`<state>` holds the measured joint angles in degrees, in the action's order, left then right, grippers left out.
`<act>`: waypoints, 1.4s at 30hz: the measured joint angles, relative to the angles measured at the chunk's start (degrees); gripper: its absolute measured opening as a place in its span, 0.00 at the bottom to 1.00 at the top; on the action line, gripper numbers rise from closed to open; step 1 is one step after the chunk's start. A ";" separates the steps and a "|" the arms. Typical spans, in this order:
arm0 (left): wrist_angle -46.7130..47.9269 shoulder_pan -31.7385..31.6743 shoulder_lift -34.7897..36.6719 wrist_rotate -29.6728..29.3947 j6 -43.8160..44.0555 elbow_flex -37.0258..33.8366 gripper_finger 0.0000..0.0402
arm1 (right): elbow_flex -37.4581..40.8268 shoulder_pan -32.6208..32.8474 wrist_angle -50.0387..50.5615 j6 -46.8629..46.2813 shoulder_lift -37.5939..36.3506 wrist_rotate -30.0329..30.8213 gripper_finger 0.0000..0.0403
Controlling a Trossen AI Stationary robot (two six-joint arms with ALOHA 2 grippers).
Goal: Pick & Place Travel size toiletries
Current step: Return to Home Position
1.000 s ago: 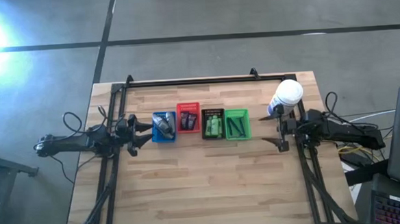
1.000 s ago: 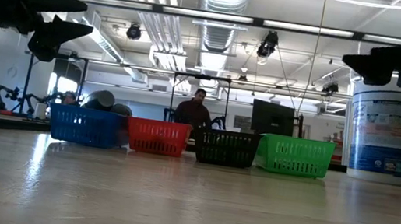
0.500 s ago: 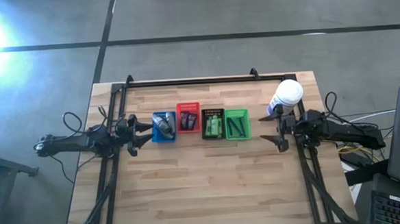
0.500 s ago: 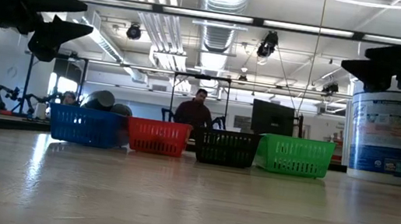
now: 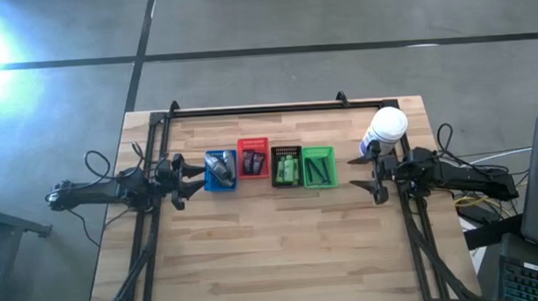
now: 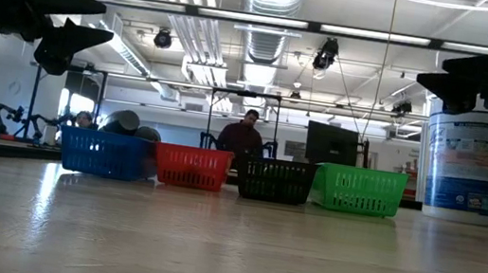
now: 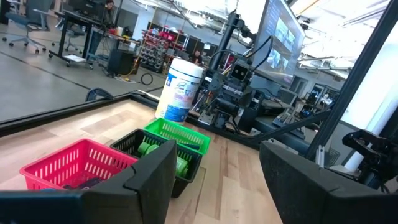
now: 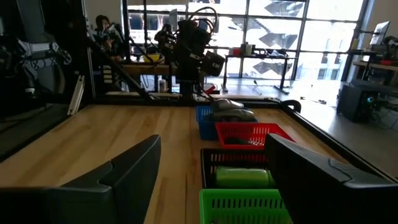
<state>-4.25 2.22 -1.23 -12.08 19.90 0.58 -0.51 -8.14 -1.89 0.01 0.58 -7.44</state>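
Four small baskets stand in a row mid-table: blue (image 5: 219, 171) with grey tubes (image 5: 220, 164), red (image 5: 254, 158) with dark maroon packets (image 5: 253, 160), black (image 5: 286, 165) with bright green bottles (image 5: 288, 173), and green (image 5: 319, 167) with thin black sticks (image 5: 319, 172). My left gripper (image 5: 197, 177) hovers open just left of the blue basket, raised above the table (image 6: 69, 21). My right gripper (image 5: 355, 178) hovers open right of the green basket, also raised (image 6: 451, 81). Each wrist view looks past open fingers (image 7: 149, 180) (image 8: 124, 174) at the baskets.
A big white round container with a blue label (image 5: 385, 130) stands at the table's right side, just behind my right gripper. Bare wood stretches along the near half of the table (image 5: 274, 252). A person (image 6: 242, 136) sits in the room beyond the far edge.
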 joint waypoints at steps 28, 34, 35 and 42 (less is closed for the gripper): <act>0.02 0.00 0.00 0.00 0.00 0.00 0.59 | 0.00 0.00 0.00 0.00 0.00 0.00 0.55; 0.02 0.01 0.00 0.00 0.00 0.00 0.59 | 0.00 0.00 -0.02 0.00 -0.02 0.02 0.58; 0.04 0.00 0.00 0.00 0.00 0.00 0.59 | 0.00 0.00 -0.02 0.00 -0.02 0.02 0.59; 0.04 0.00 0.00 0.00 0.00 0.00 0.59 | 0.00 0.00 -0.02 -0.01 -0.04 0.04 0.65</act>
<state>-4.21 2.22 -1.23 -12.08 19.90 0.58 -0.51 -8.14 -1.91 -0.01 0.54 -7.40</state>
